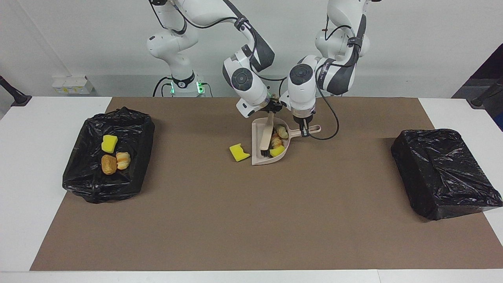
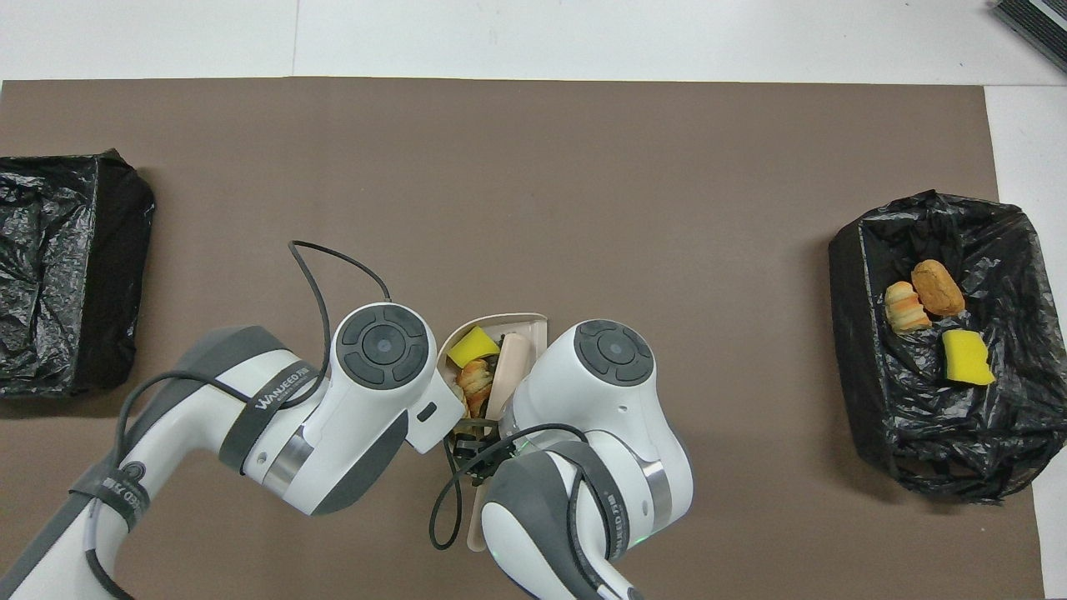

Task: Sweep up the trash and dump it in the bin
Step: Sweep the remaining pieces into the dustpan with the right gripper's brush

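A beige dustpan (image 1: 257,135) lies on the brown mat close to the robots. My left gripper (image 1: 304,132) is shut on its handle (image 1: 313,129). My right gripper (image 1: 272,107) is shut on a beige brush (image 1: 268,134), whose dark bristles (image 1: 264,153) stand inside the pan. Trash in the pan: a croissant piece (image 1: 279,133) and a yellow sponge chunk (image 1: 278,151), shown in the overhead view as croissant (image 2: 475,379) and sponge (image 2: 472,347). Another yellow sponge (image 1: 239,152) lies on the mat just outside the pan's mouth. The arms hide it from overhead.
A black-bagged bin (image 1: 135,129) at the right arm's end holds a yellow sponge (image 1: 109,143), a bread roll (image 1: 109,164) and a croissant (image 1: 123,160). A second black-bagged bin (image 1: 444,173) stands at the left arm's end. A cable (image 1: 332,125) loops by the pan handle.
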